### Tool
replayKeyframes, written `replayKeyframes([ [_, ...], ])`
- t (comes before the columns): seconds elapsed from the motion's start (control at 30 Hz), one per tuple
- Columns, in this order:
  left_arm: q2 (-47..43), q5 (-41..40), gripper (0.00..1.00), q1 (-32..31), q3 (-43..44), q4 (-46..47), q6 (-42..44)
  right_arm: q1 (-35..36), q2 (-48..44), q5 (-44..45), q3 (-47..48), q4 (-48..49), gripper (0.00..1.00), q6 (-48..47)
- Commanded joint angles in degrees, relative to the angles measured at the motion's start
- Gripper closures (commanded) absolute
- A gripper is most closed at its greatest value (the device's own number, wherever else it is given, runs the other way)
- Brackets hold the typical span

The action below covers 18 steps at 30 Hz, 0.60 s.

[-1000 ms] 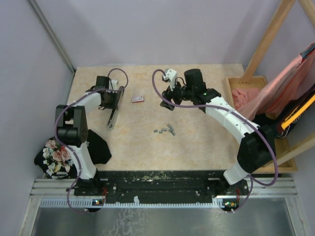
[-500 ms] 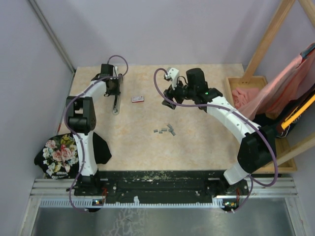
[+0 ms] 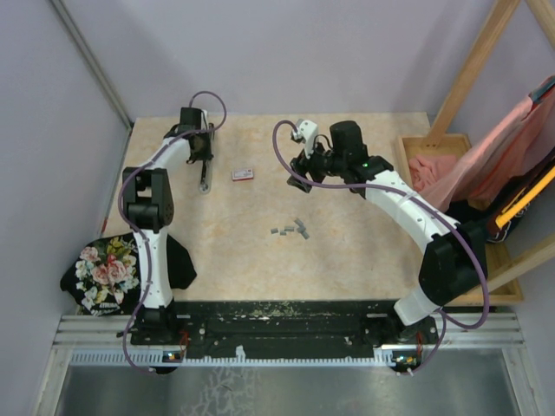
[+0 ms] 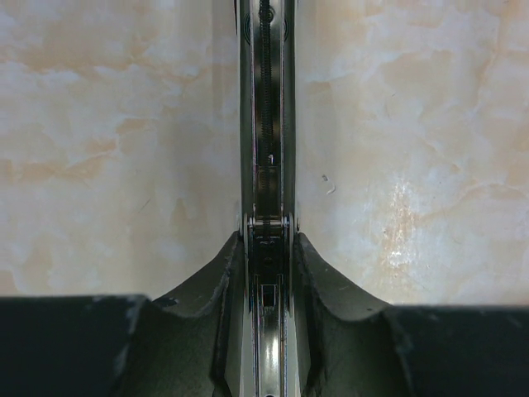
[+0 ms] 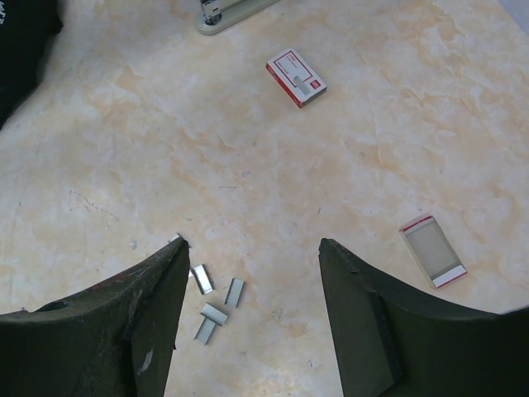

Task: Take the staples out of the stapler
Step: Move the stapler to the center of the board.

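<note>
The stapler point(image 3: 205, 180) is a slim metal-and-grey bar at the table's back left. My left gripper point(image 3: 204, 162) is shut on its middle. In the left wrist view the fingers point(image 4: 326, 281) clamp both sides of the shiny stapler rail point(image 4: 266, 124), which runs straight away over the table. Several small grey staples point(image 3: 290, 229) lie loose mid-table; they also show in the right wrist view point(image 5: 213, 296), just beside my left finger. My right gripper point(image 3: 300, 178) is open and empty, hovering above the table; in its own view point(image 5: 252, 245) it hangs near the loose staples.
A red-and-white staple box point(image 3: 244, 174) lies between the grippers, also in the right wrist view point(image 5: 296, 78). An open box tray point(image 5: 431, 250) lies behind my right gripper. A wooden tray with pink cloth point(image 3: 431, 171) stands at the right edge. A floral cloth point(image 3: 102, 269) lies at the left.
My left arm has swung toward the back of the table, carrying the stapler farther away and straighter. The right arm has barely moved. The staples have not moved.
</note>
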Motion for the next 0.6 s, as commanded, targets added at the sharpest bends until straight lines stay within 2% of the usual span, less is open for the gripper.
replayKeyframes([
  [0.0,3.8,-1.1,0.94,-0.3,1.4,-0.5,1.3,-0.5,-2.7,-0.5,0.1,2.7,0.36,-0.7],
  [0.57,5.5,-1.0,0.93,-0.4,3.3,0.3,1.4,-0.5,-2.6,-0.4,0.2,2.7,0.36,-0.7],
])
